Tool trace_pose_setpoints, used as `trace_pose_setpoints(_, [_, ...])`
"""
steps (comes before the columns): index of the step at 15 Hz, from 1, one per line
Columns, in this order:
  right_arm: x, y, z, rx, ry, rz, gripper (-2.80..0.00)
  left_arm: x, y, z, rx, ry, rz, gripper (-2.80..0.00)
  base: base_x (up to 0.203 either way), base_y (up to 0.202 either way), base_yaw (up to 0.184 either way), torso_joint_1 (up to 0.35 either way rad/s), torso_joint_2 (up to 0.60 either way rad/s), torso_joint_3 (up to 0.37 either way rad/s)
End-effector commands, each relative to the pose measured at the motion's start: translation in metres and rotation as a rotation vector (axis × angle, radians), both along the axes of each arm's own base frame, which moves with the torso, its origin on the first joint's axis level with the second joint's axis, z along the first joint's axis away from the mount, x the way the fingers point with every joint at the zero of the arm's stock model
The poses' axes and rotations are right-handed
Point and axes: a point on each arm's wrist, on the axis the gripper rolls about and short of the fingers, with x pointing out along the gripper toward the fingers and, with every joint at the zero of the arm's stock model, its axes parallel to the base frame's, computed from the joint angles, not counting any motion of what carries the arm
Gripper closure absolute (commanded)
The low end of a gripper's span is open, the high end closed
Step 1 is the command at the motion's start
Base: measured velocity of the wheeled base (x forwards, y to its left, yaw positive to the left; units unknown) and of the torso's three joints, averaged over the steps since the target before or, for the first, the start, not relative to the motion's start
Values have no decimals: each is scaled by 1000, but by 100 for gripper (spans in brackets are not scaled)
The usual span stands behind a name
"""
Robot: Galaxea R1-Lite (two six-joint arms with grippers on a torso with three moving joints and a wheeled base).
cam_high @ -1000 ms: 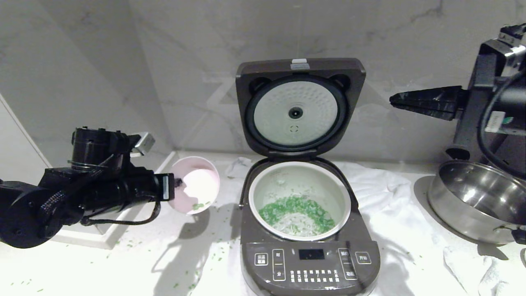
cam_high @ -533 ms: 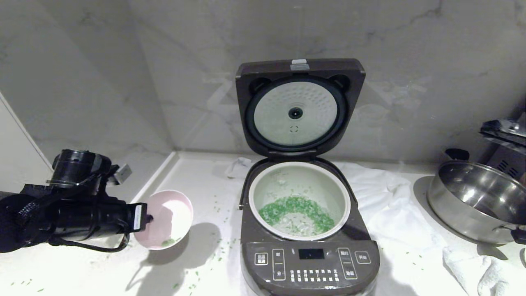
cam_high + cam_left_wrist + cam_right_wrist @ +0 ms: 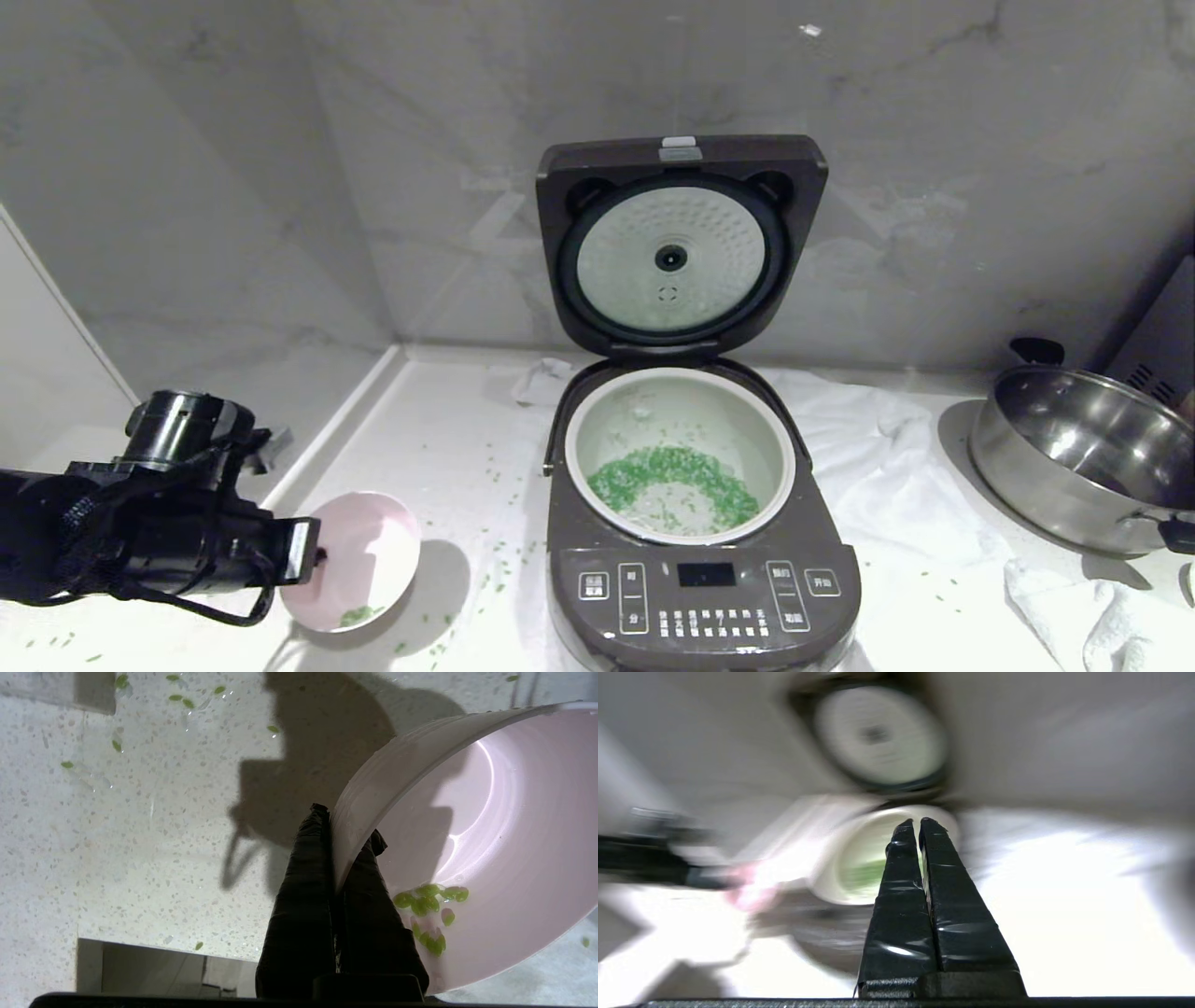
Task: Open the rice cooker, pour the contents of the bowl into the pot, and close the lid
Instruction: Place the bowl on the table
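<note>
One tilted bowl (image 3: 359,555), mouth rightward

I am counting one rice cooker (image 3: 700,523), with one lid (image 3: 680,243) and one pot (image 3: 680,455) inside it. I am seeing one bowl (image 3: 359,560), one steel pan (image 3: 1083,457) and one white cloth (image 3: 896,485) on one worktop (image 3: 448,439). Green grains (image 3: 674,471) are lying too many to count in the pot, about a dozen are sitting in the bowl, and more are scattered over the worktop.
</note>
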Motion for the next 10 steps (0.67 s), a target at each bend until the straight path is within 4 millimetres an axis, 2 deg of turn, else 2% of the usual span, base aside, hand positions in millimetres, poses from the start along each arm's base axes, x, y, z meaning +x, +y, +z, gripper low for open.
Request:
trace_pose_setpoints(1, [-27,-6,-12,-138,-124,-123,0,5,1,-18,11,85,19,0,0,0,0,0,0,0])
trace_pose_setpoints(4, [-47,-11,-27,-159,-183,-228,0,7,1,-36,11,166,41,0,0,0,0,0,0,0])
trace_pose_setpoints(7, [-48,-10,-58,-206,-147,-312,0,14,1,-37,7,159,58,0,0,0,0,0,0,0])
trace_pose_setpoints(8, [-46,-11,-62,-209,-128,-346,0,18,1,-37,14,152,75,-280,0,0,0,0,0,0])
trace_pose_setpoints(10, [-44,-11,-66,-214,-114,-349,0,26,2,-39,34,151,99,-280,0,0,0,0,0,0])
